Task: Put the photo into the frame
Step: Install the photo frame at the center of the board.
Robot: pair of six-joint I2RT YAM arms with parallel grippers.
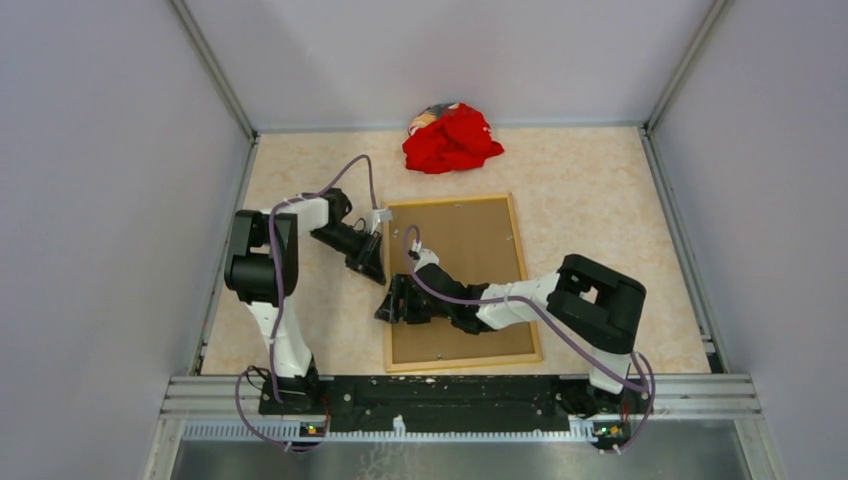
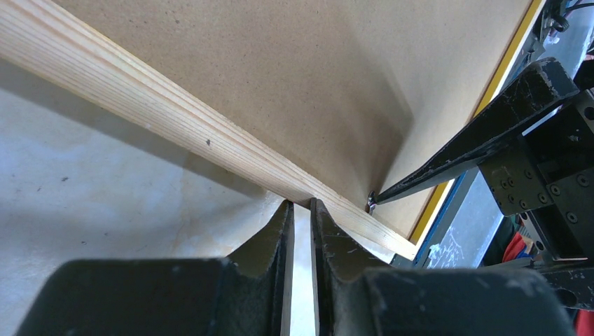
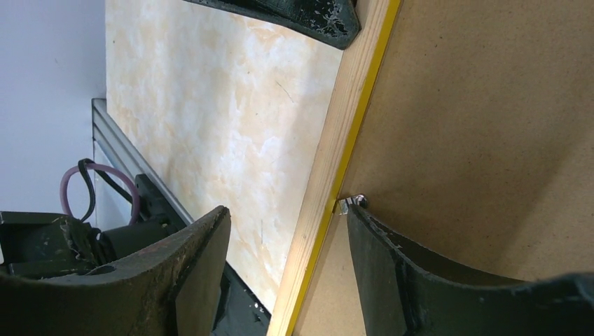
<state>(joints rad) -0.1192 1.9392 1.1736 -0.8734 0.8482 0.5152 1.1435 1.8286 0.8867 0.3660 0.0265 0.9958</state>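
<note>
One face-down frame [image 1: 460,364] runs near-to-far; left claw [image 2: 301,204] narrow, perhaps gripping, right claw [image 3: 287,210] wide.

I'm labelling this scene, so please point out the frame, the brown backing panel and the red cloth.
the frame [image 1: 465,360]: top external view, on its near wooden rail.
brown backing panel [image 1: 470,240]: top external view, on its bare far half.
red cloth [image 1: 452,140]: top external view, on the heap's middle.

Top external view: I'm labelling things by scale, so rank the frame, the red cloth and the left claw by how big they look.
Largest: the frame.
Then the red cloth.
Smallest: the left claw.
</note>
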